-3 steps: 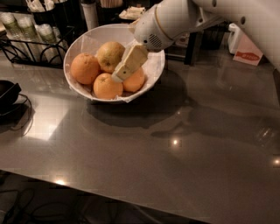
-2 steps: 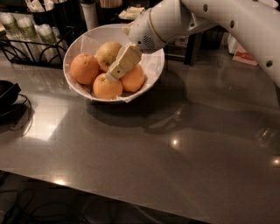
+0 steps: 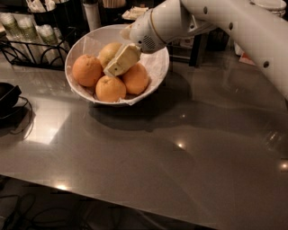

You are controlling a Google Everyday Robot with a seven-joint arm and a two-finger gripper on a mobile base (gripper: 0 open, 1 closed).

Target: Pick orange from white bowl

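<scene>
The white bowl (image 3: 153, 78) stands on the grey counter at the upper left, lined with white paper. In it lie the pale yellowish orange (image 3: 108, 51) at the back and three smaller deep-orange oranges (image 3: 87, 70), (image 3: 110, 89), (image 3: 136, 78). My gripper (image 3: 114, 69) reaches down from the white arm (image 3: 216, 18) at the upper right. It hangs inside the bowl, just in front of and to the right of the pale orange, partly covering it.
A black wire rack with cups (image 3: 27, 36) stands behind the bowl on the left. A dark object with a cable (image 3: 8, 96) lies at the left edge. Dark containers (image 3: 90, 13) stand at the back. A red and white packet (image 3: 245, 56) is at the right.
The gripper has moved left and a little down, deeper into the bowl, closer to the pale orange. The oranges and the bowl have not moved.
</scene>
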